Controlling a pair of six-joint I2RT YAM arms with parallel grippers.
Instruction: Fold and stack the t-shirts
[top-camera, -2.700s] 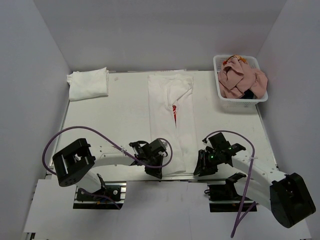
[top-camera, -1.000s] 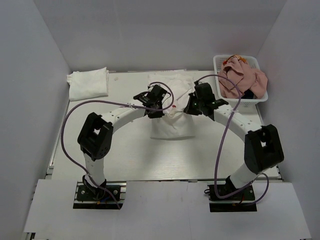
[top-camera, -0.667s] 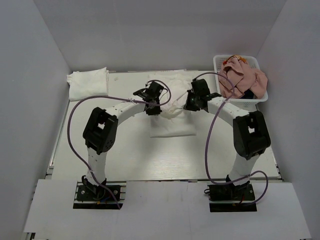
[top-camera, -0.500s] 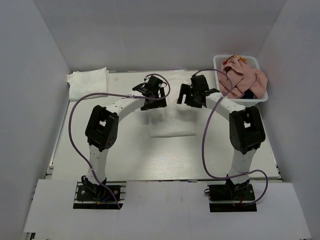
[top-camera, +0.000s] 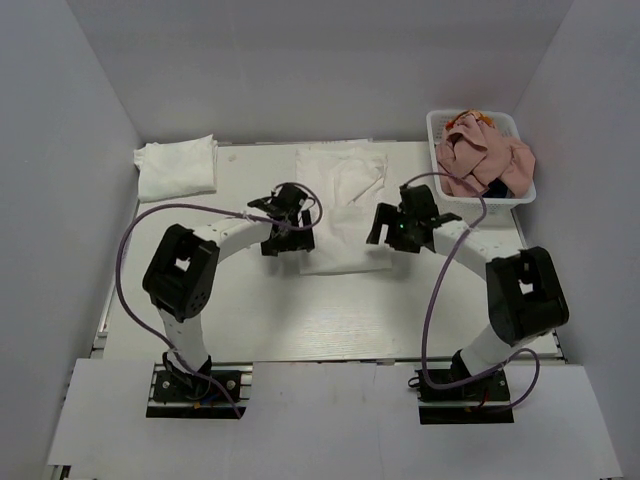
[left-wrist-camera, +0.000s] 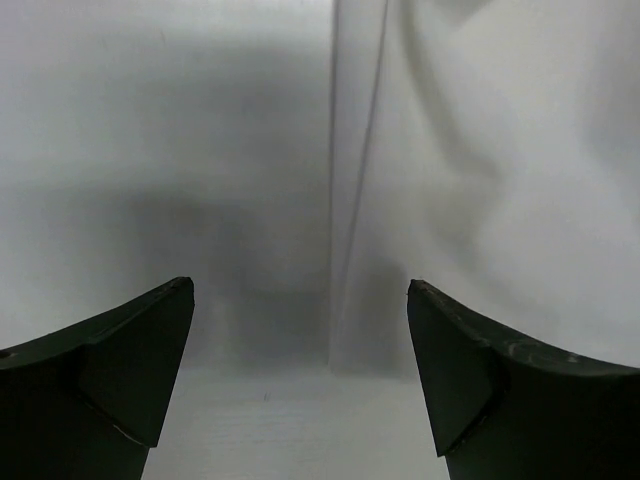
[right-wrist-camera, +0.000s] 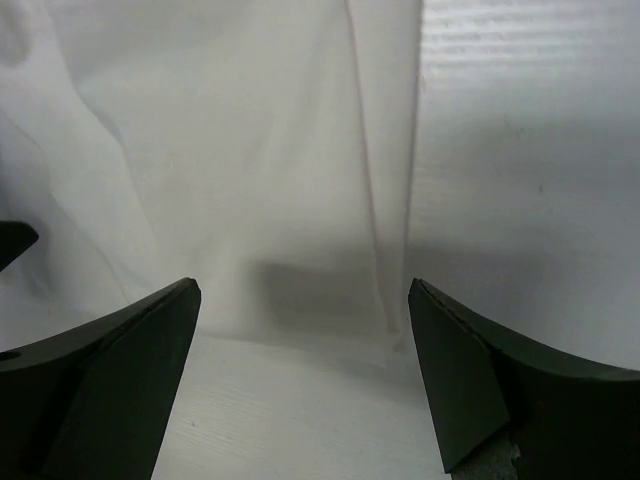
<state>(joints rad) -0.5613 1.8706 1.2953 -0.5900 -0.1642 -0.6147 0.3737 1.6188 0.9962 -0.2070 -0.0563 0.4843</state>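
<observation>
OK, top cam: white t-shirt (top-camera: 340, 205) only partly folded, back half still loose and creased, left of basket (top-camera: 478, 205); right gripper (top-camera: 385, 225) on basket side, left gripper (top-camera: 283, 228) on far side. Left wrist: fingers (left-wrist-camera: 110, 360) wide apart, empty, over cloth edge. Right wrist: same, nothing held. Fold not done yet; next needs regrip, more folding.

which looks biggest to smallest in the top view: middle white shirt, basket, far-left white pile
1. middle white shirt and basket: nearly alike, too close to rank
2. far-left white pile: clearly smallest
</observation>
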